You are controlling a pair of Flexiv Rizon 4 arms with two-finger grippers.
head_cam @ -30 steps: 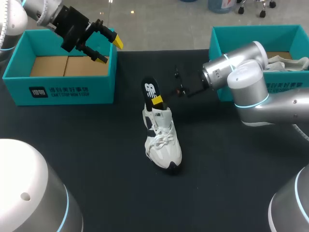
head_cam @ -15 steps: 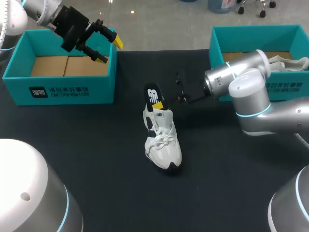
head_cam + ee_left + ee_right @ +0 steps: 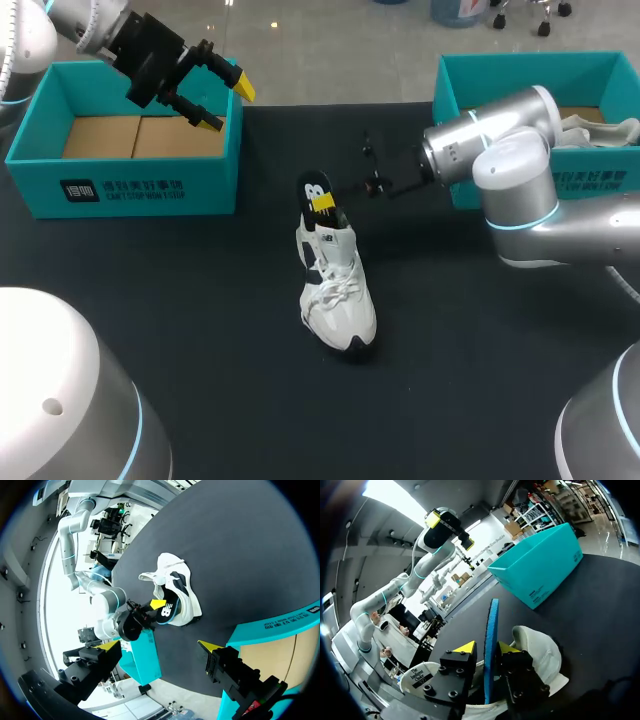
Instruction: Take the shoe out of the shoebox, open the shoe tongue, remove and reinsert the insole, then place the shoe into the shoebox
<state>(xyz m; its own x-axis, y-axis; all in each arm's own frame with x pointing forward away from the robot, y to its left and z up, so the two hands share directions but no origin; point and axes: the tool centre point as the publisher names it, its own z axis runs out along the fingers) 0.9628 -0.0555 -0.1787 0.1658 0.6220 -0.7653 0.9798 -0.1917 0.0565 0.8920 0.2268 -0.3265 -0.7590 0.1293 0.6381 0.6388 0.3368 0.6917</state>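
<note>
A white and black shoe (image 3: 340,300) stands upright in the middle of the black table, toe toward me. A black insole (image 3: 314,187) with a white logo sticks up out of its heel opening. My right gripper (image 3: 325,207) is at the insole just above the shoe. In the right wrist view the blue-edged insole (image 3: 492,625) stands between the yellow tips of my right gripper (image 3: 486,647), close against one finger and with a gap to the other, so it is open. My left gripper (image 3: 228,104) hangs open and empty over the left teal shoebox (image 3: 130,185).
A second teal box (image 3: 520,65) at the back right holds another white shoe (image 3: 590,130), partly hidden behind my right arm. The left shoebox shows only its brown cardboard floor. Dark table surface lies bare around the shoe.
The insole has sunk a little deeper into the shoe with my right gripper still at it, and that gripper's fingers have parted. The left arm has stayed still.
</note>
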